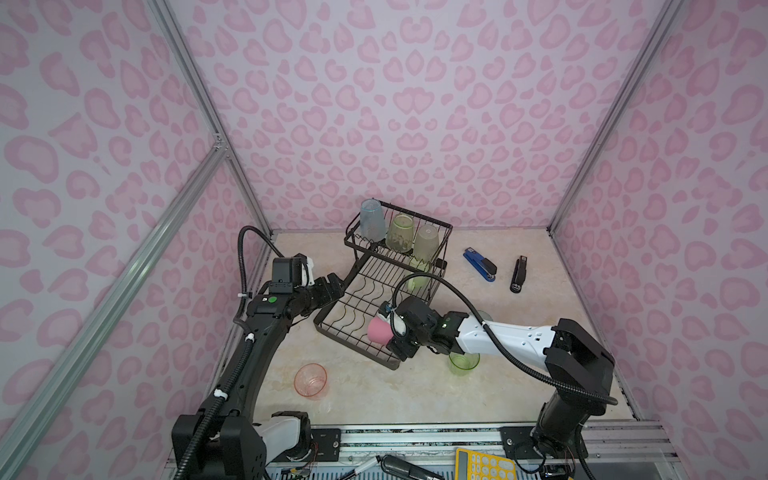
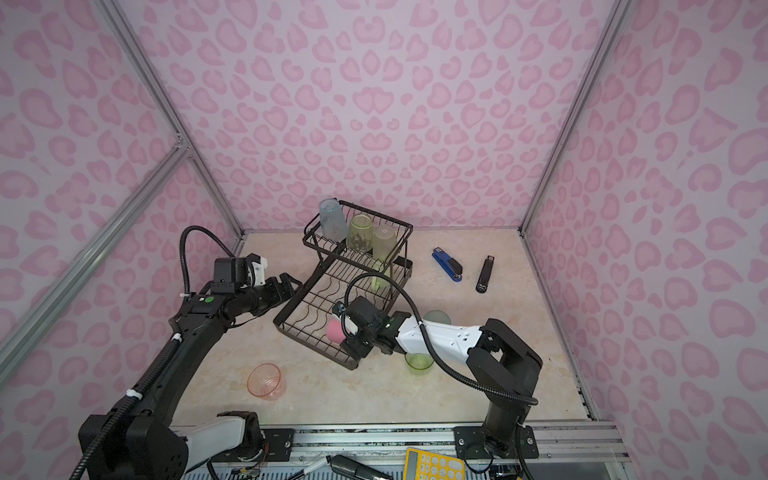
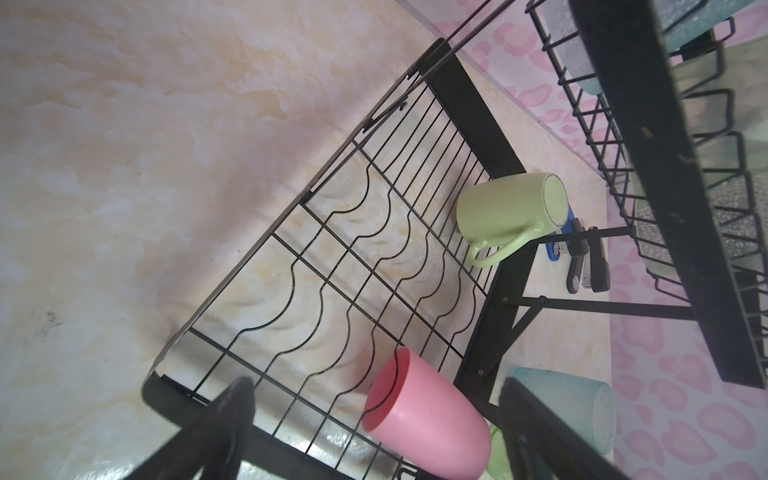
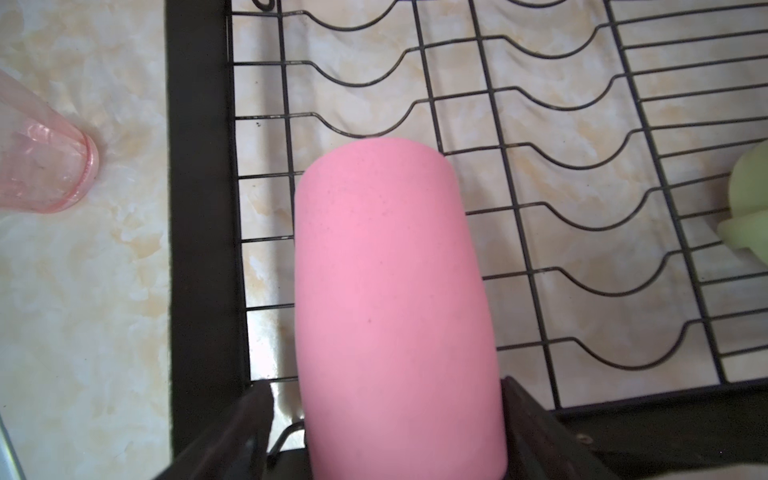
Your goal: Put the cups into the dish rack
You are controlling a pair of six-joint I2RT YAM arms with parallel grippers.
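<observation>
Over dish rack [image 4: 199, 208] near end, flanks solid pink cup [image 4: 386, 257] with right pincer [image 4: 386, 388], clamping unclear; holds left pincer [image 1: 336, 286] apart.

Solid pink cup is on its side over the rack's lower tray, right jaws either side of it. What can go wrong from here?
1. The pink cup sits sideways over the dish rack tray's near rim, between the right gripper jaws. If it is let go there, it may roll across the wires.
2. The right arm hangs over the green cup on the table, so pulling back low could knock that cup.
</observation>
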